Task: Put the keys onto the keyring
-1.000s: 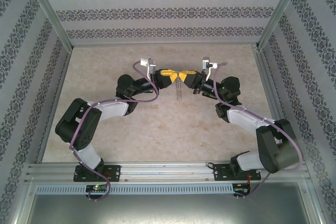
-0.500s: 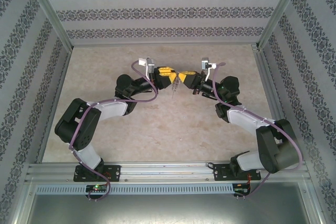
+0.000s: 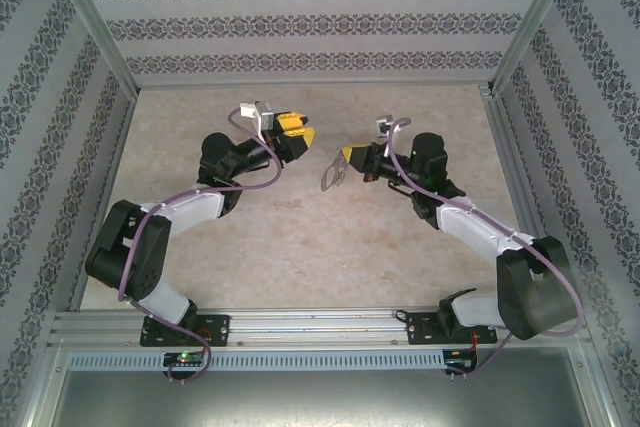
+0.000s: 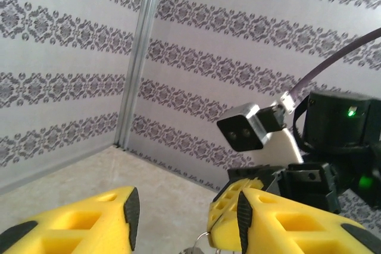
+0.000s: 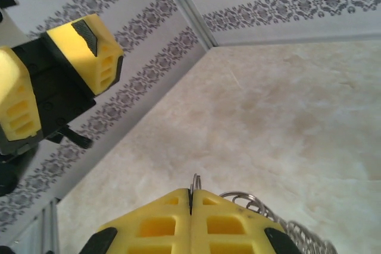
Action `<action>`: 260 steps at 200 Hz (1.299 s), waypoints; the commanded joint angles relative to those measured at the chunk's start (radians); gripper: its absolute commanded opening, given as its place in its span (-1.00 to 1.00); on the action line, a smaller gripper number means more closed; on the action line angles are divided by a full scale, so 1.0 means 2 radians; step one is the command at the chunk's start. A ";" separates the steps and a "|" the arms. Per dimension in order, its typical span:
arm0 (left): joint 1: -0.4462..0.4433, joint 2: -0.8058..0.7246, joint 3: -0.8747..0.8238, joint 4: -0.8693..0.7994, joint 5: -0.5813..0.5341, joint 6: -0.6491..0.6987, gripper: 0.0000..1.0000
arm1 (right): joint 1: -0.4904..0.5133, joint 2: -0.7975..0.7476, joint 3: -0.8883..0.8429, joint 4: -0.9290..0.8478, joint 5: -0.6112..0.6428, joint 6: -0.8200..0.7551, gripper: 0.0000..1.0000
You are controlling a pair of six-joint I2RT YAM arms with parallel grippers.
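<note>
The left gripper, its fingers now standing apart with nothing between them, is drawing back toward the left side of the table. A second ago it was meeting the right gripper tip to tip at mid-table. The right gripper, fingers pressed together, is pinching the keyring, which is hanging from its yellow fingertips between the two arms. The keyring is showing as a thin grey metal loop, slanting down toward the left arm. In the right wrist view a wire end is poking up between the closed fingers, with coiled rings and a fine chain trailing beside them.
</note>
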 commanded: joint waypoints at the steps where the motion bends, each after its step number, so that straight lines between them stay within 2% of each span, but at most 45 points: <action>1: 0.011 -0.022 0.028 -0.101 0.011 0.064 0.01 | 0.006 -0.012 0.037 -0.082 0.017 -0.073 -1.00; 51: 0.015 -0.018 0.092 -0.283 0.042 0.137 0.12 | 0.005 0.011 0.077 -0.119 -0.012 -0.107 -1.00; 79: 0.015 -0.007 0.120 -0.344 0.070 0.166 0.15 | 0.001 0.025 0.094 -0.125 -0.048 -0.115 -1.00; 128: 0.017 0.025 0.180 -0.435 0.140 0.188 0.17 | -0.003 0.041 0.139 -0.198 -0.111 -0.157 -1.00; 203: 0.017 0.052 0.201 -0.455 0.199 0.172 0.14 | -0.013 0.049 0.149 -0.200 -0.139 -0.157 -1.00; 260: 0.016 0.070 0.209 -0.451 0.230 0.153 -0.01 | -0.015 0.056 0.152 -0.178 -0.153 -0.140 -1.00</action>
